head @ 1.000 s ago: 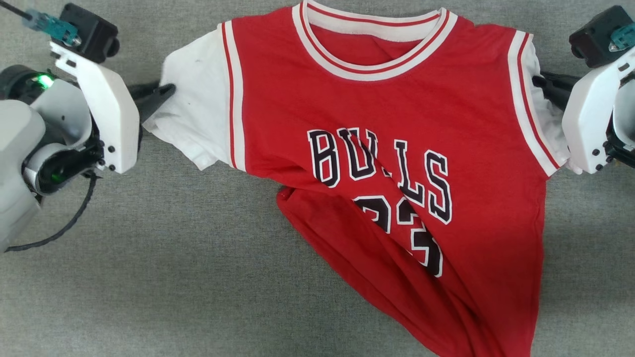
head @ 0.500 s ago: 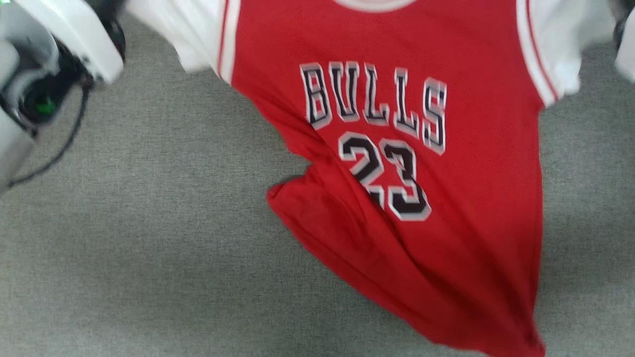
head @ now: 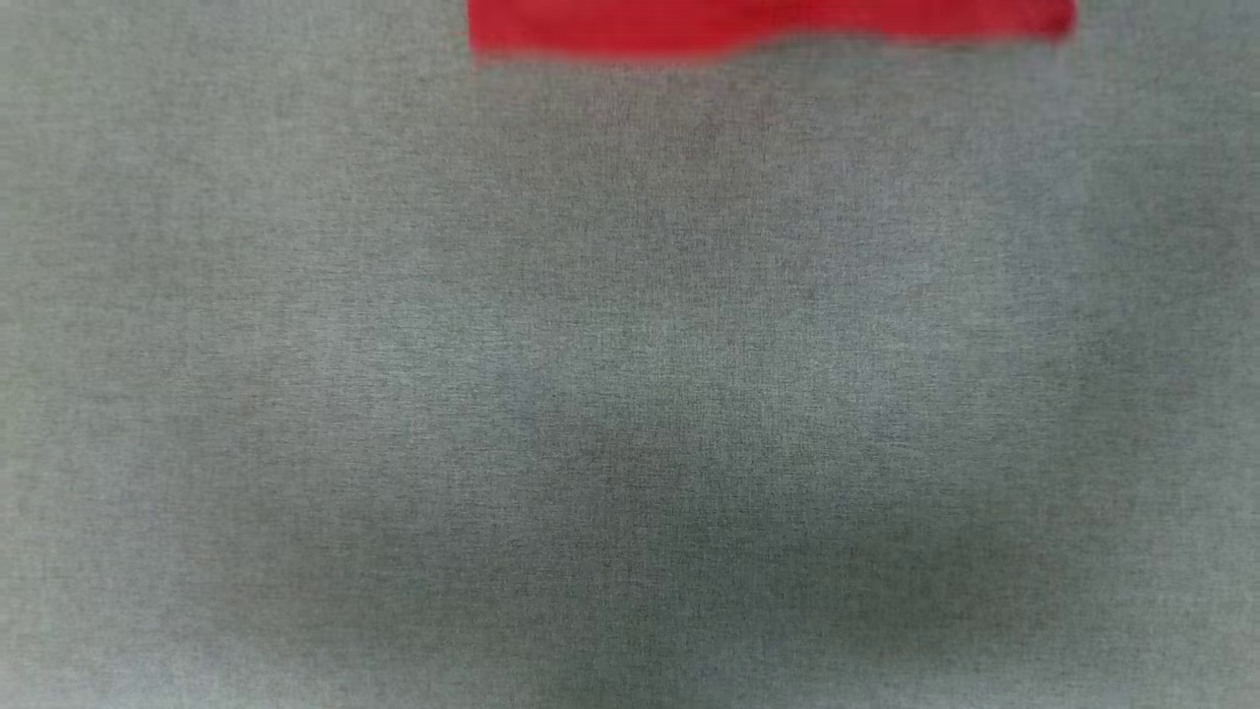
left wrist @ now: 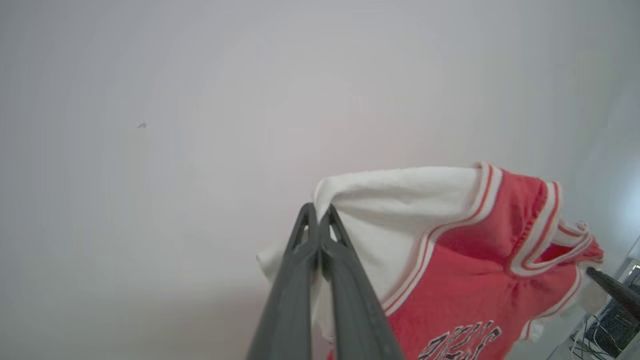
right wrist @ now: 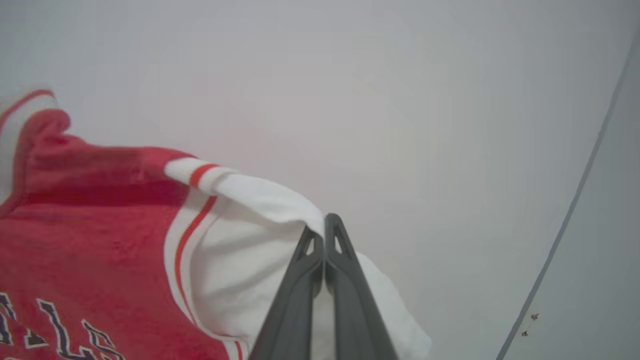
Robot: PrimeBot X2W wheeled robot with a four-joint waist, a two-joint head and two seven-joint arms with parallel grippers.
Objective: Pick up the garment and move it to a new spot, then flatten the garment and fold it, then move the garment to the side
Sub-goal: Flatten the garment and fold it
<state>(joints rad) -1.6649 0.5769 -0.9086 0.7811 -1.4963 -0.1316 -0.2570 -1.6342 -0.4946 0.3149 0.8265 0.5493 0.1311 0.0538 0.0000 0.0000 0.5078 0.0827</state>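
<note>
Up off the grey table (head: 630,394), the garment (left wrist: 465,280) hangs by its sleeves (left wrist: 400,200), left fingers (left wrist: 295,290) and right fingers (right wrist: 300,300) each pinched shut on one; pickup seems done, with placing, flattening, folding left

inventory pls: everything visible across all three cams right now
garment: one; red with white sleeves, striped trim and a black-and-white chest print; hanging between both hands in the wrist views, with its red lower edge along the top of the head view.
cloth surface: one; grey; below the garment in the head view.
pale background: one; off-white and plain; behind the garment in both wrist views. Cannot tell if it is wall or ceiling.
cables: count unclear; dark; lower right corner of the left wrist view.
left hand: one; dark grey fingers; shut on one white sleeve of the garment.
right hand: one; dark grey fingers; shut on the other white sleeve.
</note>
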